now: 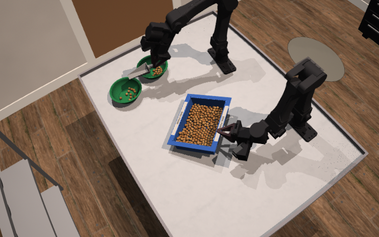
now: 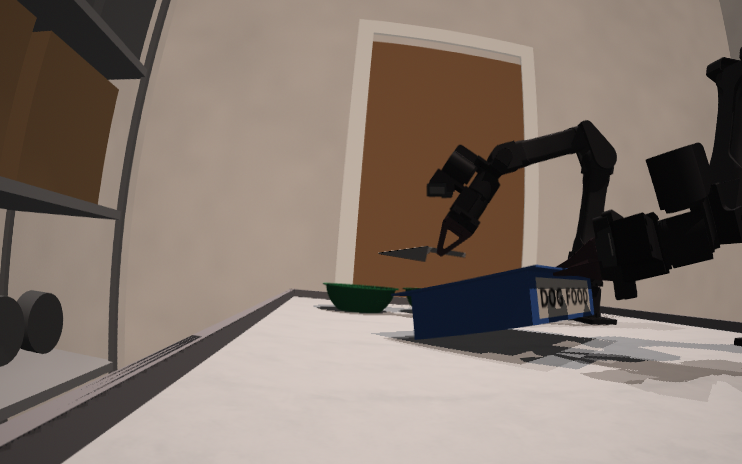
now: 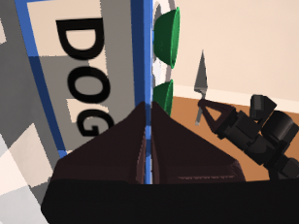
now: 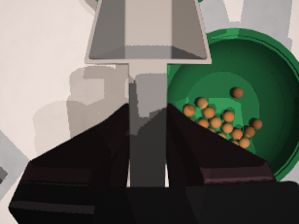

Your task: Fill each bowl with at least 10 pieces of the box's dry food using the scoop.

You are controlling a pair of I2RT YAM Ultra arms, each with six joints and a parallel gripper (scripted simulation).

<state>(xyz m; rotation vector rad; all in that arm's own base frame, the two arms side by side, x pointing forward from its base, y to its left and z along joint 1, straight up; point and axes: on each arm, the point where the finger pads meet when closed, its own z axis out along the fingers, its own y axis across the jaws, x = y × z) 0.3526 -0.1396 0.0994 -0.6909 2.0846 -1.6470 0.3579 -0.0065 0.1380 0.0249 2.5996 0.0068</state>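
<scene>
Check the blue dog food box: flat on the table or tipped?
Tipped. In the exterior view, the blue open-topped box has its labelled end raised above its shadow.

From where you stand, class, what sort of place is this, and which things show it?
Probably a storeroom or workroom set up as a robot work area. A shelving unit holds brown boxes, a black drawer cabinet stands on the wood floor, and two robot arms are mounted on one table.
</scene>
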